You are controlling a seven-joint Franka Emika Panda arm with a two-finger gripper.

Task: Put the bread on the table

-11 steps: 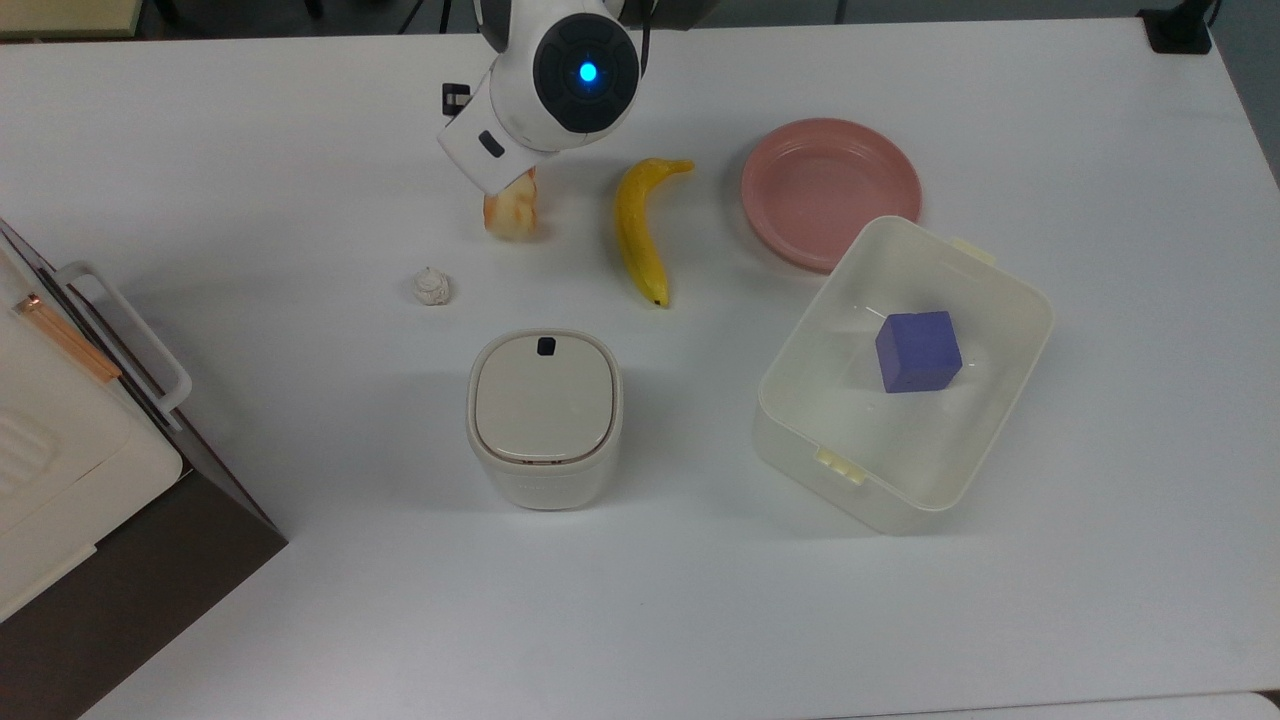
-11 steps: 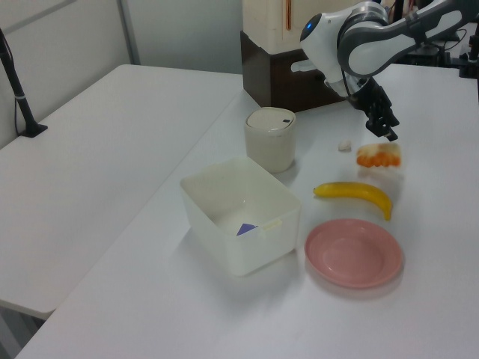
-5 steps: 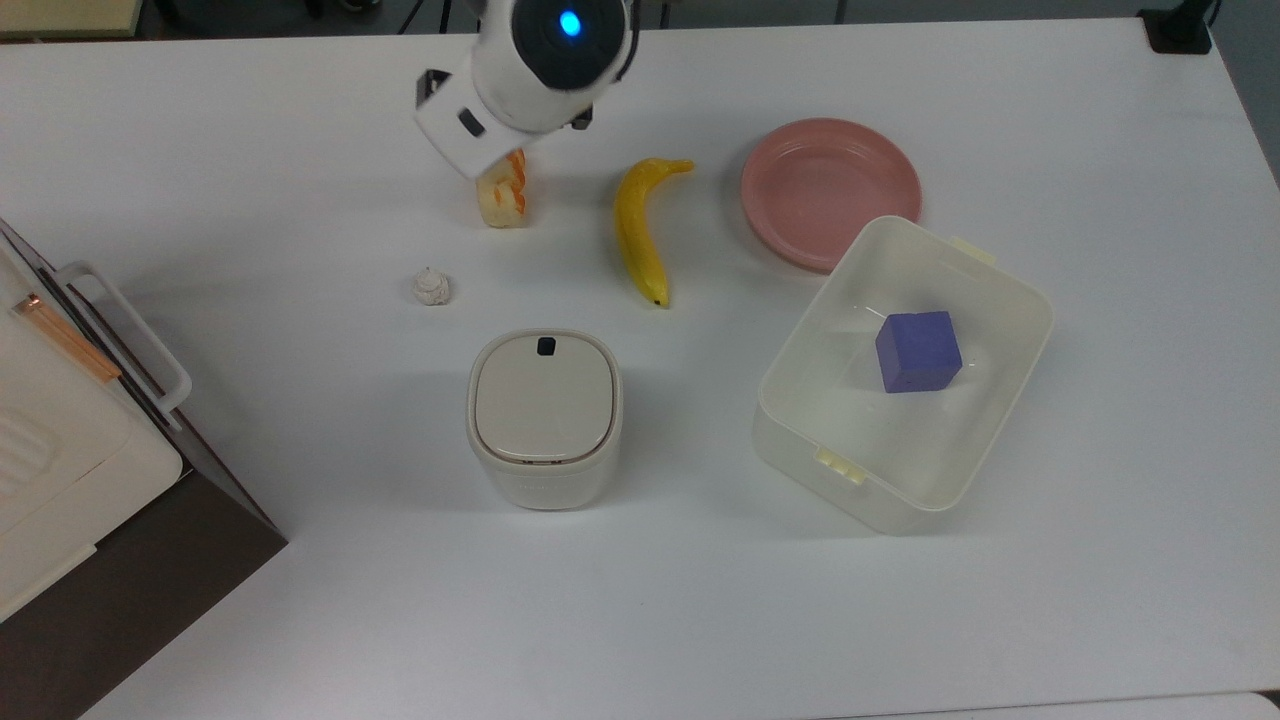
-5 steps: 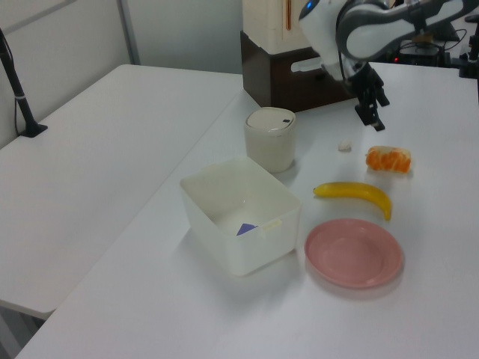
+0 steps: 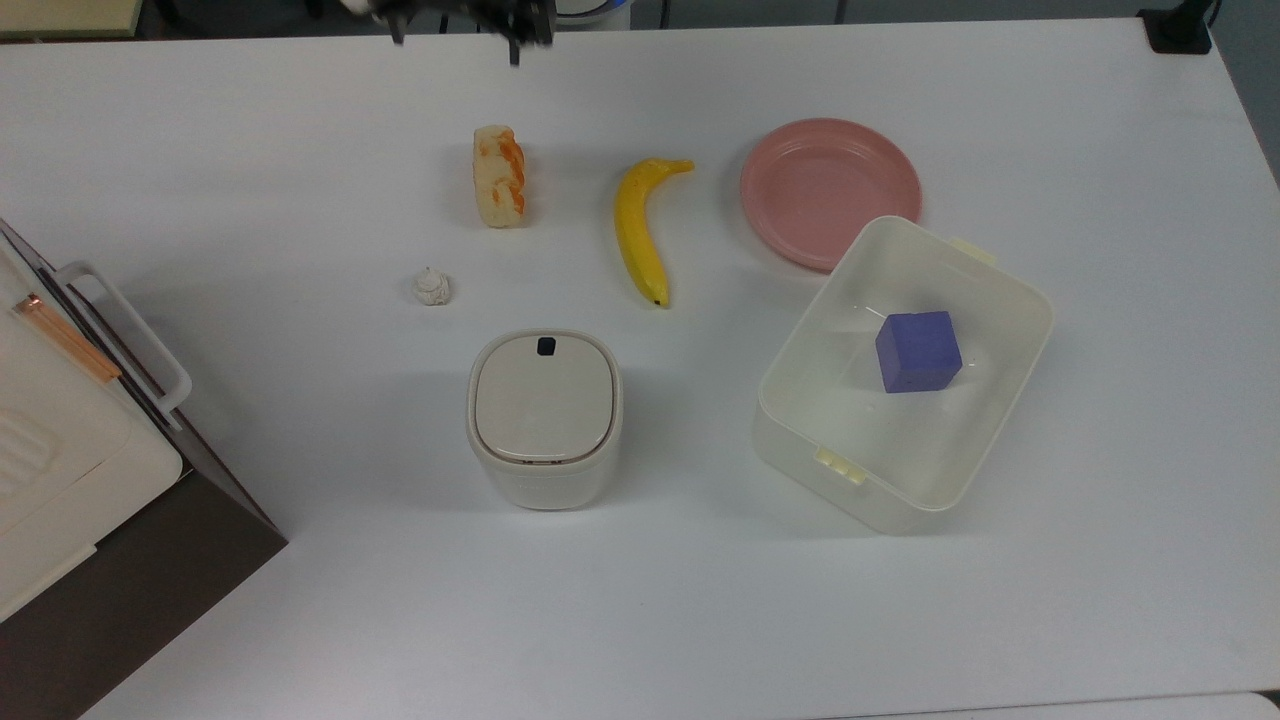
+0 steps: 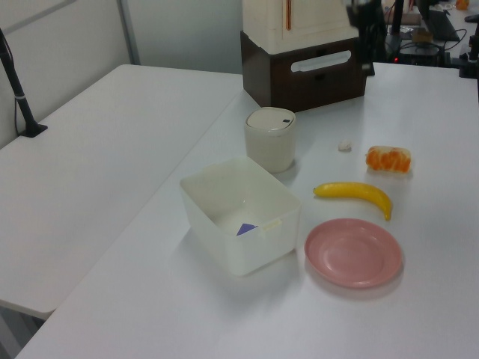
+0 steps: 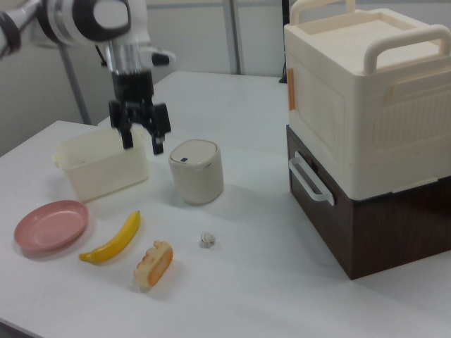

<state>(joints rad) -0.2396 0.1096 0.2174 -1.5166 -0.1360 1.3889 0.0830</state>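
Note:
The bread, a short golden-orange roll with pale sides, lies alone on the white table. In the right view the bread rests near the front of the table, and in the left view the bread sits at the right. My gripper hangs open high above the table with nothing between its fingers, well clear of the bread. The top view catches the gripper at its upper edge, beyond the bread.
Beside the bread lie a yellow banana and a pink plate. A white tub holds a purple cube. A lidded white bin, a tiny white ball and a cream box on a brown stand are also here.
The gripper has lifted off the bread and drawn back toward the top view's upper edge. The bread shifted slightly and now lies free on the table.

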